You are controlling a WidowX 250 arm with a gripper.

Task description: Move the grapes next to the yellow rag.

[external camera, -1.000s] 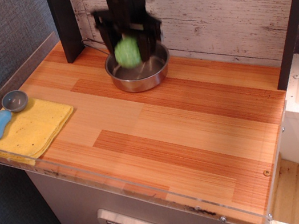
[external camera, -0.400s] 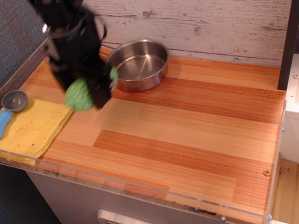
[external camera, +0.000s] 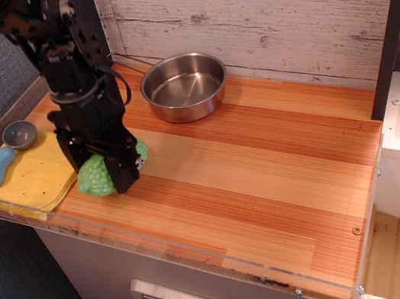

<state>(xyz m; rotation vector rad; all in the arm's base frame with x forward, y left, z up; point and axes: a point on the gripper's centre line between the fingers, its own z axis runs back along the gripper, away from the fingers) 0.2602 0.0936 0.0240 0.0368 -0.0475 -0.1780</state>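
The gripper (external camera: 103,173) grasps the grapes (external camera: 95,177) low over the desk (external camera: 267,176), the rag (external camera: 31,178) just beside it.

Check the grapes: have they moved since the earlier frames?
Yes. The grapes went from above the steel bowl toward the front left, beside the yellow rag.

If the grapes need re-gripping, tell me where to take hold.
Grip the grapes across their narrow middle, coming from above. The bunch is elongated and lies low on the wooden counter beside the yellow rag, so its long sides suit the jaws.
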